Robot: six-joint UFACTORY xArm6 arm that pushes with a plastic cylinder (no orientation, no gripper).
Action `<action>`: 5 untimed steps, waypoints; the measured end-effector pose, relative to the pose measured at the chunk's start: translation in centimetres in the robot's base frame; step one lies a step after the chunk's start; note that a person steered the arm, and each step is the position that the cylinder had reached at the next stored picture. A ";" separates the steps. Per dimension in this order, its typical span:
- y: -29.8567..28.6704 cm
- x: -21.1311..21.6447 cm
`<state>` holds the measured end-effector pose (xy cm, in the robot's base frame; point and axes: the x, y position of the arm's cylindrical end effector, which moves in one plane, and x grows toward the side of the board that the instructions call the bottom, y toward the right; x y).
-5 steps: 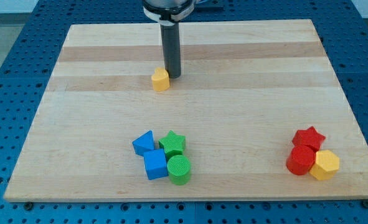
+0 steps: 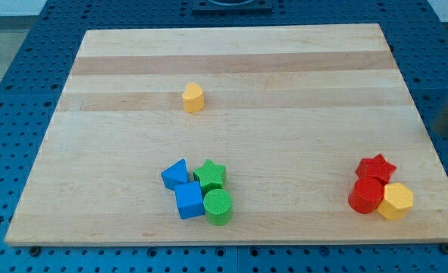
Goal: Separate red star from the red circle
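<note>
On the wooden board [image 2: 284,91], the red star [image 2: 376,167] is sitting at the view's lower right, touching the red circle [image 2: 366,196] just below it, with a yellow hexagon [image 2: 396,201] pressing against both from the view's right. A blurred dark shape at the view's right edge is showing what may be the rod, but my tip cannot be made out, so its place relative to the blocks cannot be told. A small yellow block [image 2: 193,98] is standing alone toward the view's top, while 4 blocks are clustering at bottom centre: a blue triangle [image 2: 175,174], a blue cube [image 2: 188,200], a green star [image 2: 210,175] and a green circle [image 2: 217,207].
</note>
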<state>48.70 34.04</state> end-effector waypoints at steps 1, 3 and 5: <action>0.5 3.9; -3.6 10.6; -14.4 5.5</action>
<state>54.19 19.63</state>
